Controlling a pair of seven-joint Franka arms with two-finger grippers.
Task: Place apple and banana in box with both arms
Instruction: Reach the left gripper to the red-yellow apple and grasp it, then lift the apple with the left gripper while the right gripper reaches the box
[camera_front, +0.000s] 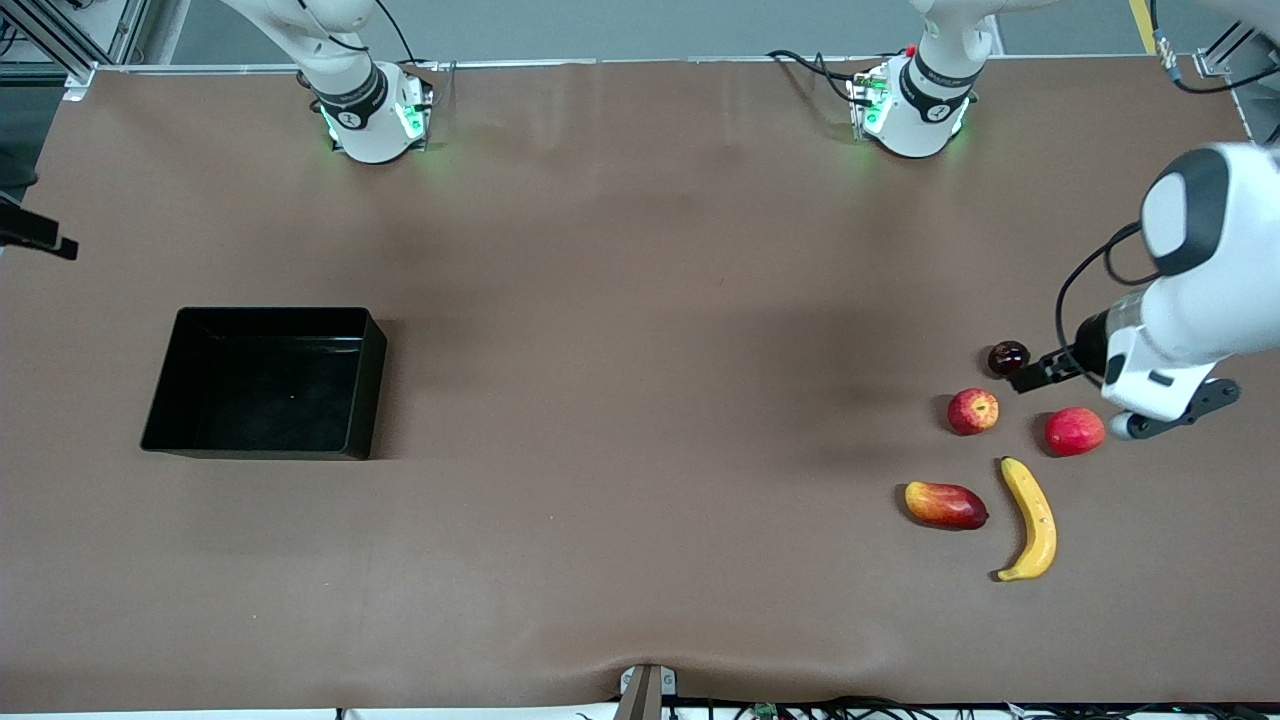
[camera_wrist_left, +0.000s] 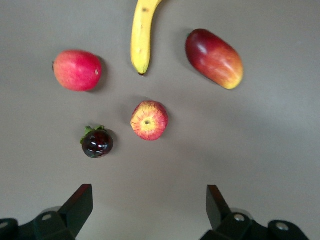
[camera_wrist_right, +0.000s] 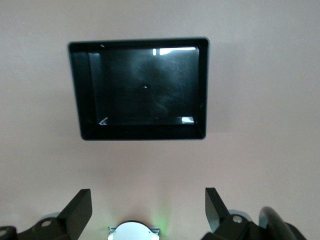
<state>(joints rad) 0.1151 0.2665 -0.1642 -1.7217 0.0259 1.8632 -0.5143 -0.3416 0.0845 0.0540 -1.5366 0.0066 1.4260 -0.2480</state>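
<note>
The speckled red-yellow apple (camera_front: 973, 411) lies on the table at the left arm's end; in the left wrist view (camera_wrist_left: 149, 120) it lies in line with the gap between the fingers, farther out. The yellow banana (camera_front: 1032, 518) lies nearer the front camera than the apple and also shows in the left wrist view (camera_wrist_left: 142, 35). My left gripper (camera_front: 1120, 400) hangs open and empty high over the fruits (camera_wrist_left: 148, 189). The black box (camera_front: 375, 380) is empty at the right arm's end. My right gripper (camera_wrist_right: 147, 195) is open and empty, high over the table, with the box (camera_wrist_right: 137, 134) below; its fingers show at the left edge of the front view.
A plain red fruit (camera_front: 1075, 431), a red-yellow mango-like fruit (camera_front: 945, 504) and a small dark fruit (camera_front: 1008, 357) lie around the apple. The two arm bases (camera_front: 372, 120) (camera_front: 912, 110) stand along the table's farthest edge. Brown tabletop stretches between box and fruits.
</note>
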